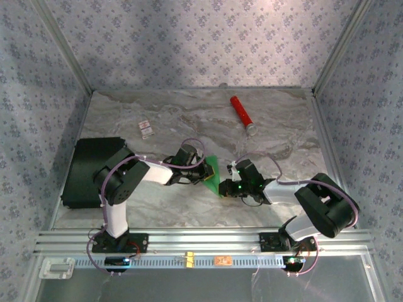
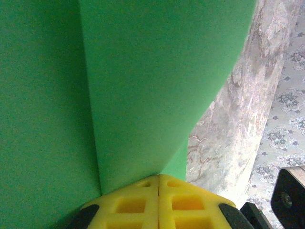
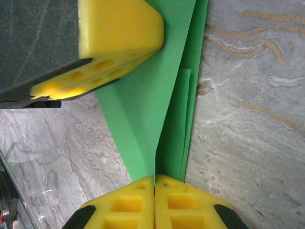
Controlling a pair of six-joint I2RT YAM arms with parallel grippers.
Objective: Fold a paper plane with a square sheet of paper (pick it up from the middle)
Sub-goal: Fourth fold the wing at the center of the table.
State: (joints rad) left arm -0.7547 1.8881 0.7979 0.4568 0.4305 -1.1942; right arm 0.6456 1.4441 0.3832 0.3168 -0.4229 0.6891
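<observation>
— Where the two arms meet over the middle of the worktop (image 1: 189, 119), what is that green thing?

— The square sheet of paper (image 1: 214, 170), creased. The right wrist view shows several layers lying along one another, their edges running the same way.

— Who has it?

— Both. The left pincer (image 2: 158, 180) has its yellow pads pressed together on one edge, with the paper fanning up out of the seam. The right pincer (image 3: 154, 181) is clamped the same way on the opposite end (its pads meet with the folded layers between them). In that view the left one's yellow finger lies against the far part of the sheet.

— And around it?

— A red cylinder (image 1: 242, 115) lies well apart toward the back. A black flat box (image 1: 88, 173) sits at the left edge, and a small card (image 1: 146, 129) lies behind the left arm.
</observation>
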